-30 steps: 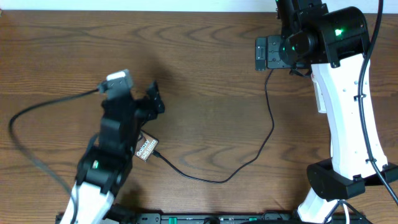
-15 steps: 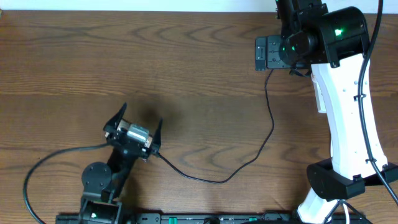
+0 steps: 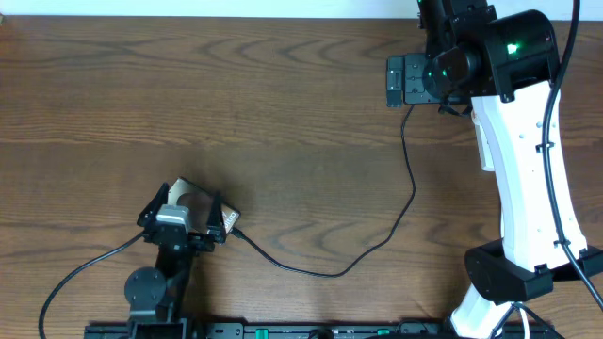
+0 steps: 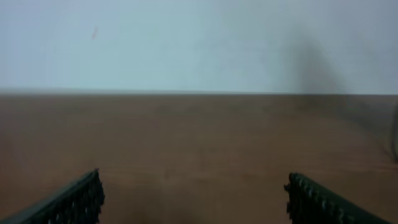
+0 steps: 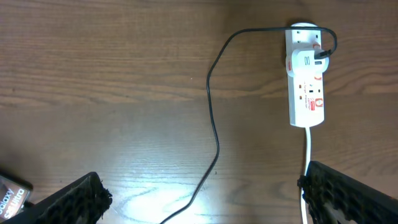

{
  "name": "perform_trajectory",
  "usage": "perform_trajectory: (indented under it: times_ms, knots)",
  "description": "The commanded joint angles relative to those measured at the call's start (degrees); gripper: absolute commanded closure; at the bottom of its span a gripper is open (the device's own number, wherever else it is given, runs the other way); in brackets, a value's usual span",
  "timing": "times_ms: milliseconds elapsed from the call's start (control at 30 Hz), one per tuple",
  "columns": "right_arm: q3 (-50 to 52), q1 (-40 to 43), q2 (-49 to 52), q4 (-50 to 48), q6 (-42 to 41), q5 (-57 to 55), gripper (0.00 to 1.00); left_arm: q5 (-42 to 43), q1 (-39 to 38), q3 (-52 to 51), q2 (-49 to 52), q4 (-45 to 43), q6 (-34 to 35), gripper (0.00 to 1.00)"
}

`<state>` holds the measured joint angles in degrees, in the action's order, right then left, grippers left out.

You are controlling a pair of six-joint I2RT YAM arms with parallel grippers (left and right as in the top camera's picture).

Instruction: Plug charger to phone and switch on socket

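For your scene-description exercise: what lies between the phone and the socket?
In the right wrist view, only the charger crosses the bare table between phone and socket.

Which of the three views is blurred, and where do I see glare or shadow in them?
Left wrist view: soft and hazy throughout, the table shows no grain, and a dim shadow falls on the wall at upper right. Right wrist view: sharp, the socket and the charger are crisp; pale glare lies on the table at lower centre. Overhead view: sharp, evenly lit.
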<state>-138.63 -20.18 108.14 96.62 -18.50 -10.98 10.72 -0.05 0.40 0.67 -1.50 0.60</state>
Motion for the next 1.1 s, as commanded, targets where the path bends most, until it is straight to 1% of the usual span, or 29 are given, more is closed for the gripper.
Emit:
perform_trajectory:
  times_ms: [0,33,1067]
  knots:
    - [0.0,-0.3,0.2,0.1,-0.8,-0.2,0.01,-9.1,0.3,-0.2,-0.6,5.3,10.2,0.09]
    - [0.0,-0.3,0.2,0.1,-0.8,-0.2,0.01,-10.4,0.3,-0.2,-0.4,5.7,11.3,0.09]
    - [0.0,-0.4,0.2,0.1,-0.8,-0.2,0.01,-10.1,0.4,-0.2,-0.4,5.7,11.3,0.09]
